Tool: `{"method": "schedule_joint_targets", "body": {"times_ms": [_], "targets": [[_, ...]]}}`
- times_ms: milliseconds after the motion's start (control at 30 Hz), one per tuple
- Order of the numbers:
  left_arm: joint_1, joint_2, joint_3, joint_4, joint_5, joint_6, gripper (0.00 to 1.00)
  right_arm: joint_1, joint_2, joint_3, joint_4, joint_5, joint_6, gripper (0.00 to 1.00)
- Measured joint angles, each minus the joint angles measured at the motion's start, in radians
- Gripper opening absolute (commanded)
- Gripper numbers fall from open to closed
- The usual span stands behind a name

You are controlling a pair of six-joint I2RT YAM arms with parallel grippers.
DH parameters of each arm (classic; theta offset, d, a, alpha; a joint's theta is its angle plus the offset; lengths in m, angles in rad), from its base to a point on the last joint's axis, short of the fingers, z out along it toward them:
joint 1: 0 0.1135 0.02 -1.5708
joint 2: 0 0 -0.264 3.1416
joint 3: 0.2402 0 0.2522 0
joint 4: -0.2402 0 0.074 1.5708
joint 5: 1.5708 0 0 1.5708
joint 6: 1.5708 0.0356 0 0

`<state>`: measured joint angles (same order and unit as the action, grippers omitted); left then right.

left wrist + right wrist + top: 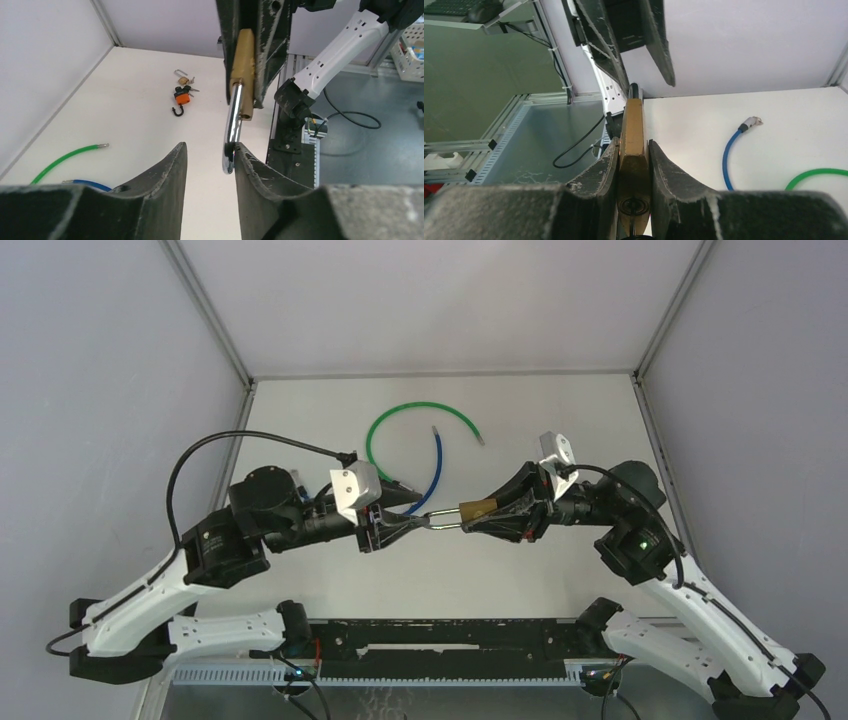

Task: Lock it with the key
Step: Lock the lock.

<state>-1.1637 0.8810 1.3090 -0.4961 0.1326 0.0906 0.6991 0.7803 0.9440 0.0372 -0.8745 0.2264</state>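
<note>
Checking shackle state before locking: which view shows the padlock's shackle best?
Left wrist: the shackle runs full length out of the brass padlock, inside the open left tool. Top external shows it small, side-on; right wrist shows mostly the padlock body clamped in the right tool.

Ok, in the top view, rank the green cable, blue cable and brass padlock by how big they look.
1. green cable, the widest loop
2. blue cable, a shorter curve
3. brass padlock, smallest, even held up nearer the camera
</note>
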Motion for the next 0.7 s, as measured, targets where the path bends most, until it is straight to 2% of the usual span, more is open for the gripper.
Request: {"method": "schedule_joint_targets", "body": {"times_ms": [200,267,367,500,533,600,633,700], "targets": [[0.019,-0.015,-0.050,0.026,0.058,-0.037,0.44,-0.005,-0.020,-0.005,0.060,-0.024,0.040,0.00],[0.019,-0.015,-0.060,0.032,0.077,-0.044,0.40,-0.005,-0.021,-0.005,0.079,-0.028,0.050,0.00],[0.019,-0.013,-0.071,0.063,0.114,-0.069,0.28,-0.005,-0.024,-0.006,0.094,-0.030,0.055,0.00],[0.019,-0.007,-0.071,0.105,0.146,-0.101,0.27,-0.005,-0.027,-0.005,0.102,-0.031,0.059,0.00],[0.019,-0.006,-0.071,0.114,0.154,-0.107,0.25,-0.005,-0.028,-0.006,0.102,-0.031,0.060,0.00],[0.019,-0.005,-0.071,0.125,0.168,-0.118,0.07,-0.005,-0.030,-0.006,0.101,-0.031,0.060,0.00],[0.019,-0.004,-0.071,0.127,0.171,-0.126,0.01,-0.005,-0.031,-0.006,0.101,-0.032,0.060,0.00],[0.019,-0.003,-0.071,0.131,0.181,-0.137,0.00,-0.006,-0.035,-0.006,0.101,-0.032,0.060,0.00]]}}
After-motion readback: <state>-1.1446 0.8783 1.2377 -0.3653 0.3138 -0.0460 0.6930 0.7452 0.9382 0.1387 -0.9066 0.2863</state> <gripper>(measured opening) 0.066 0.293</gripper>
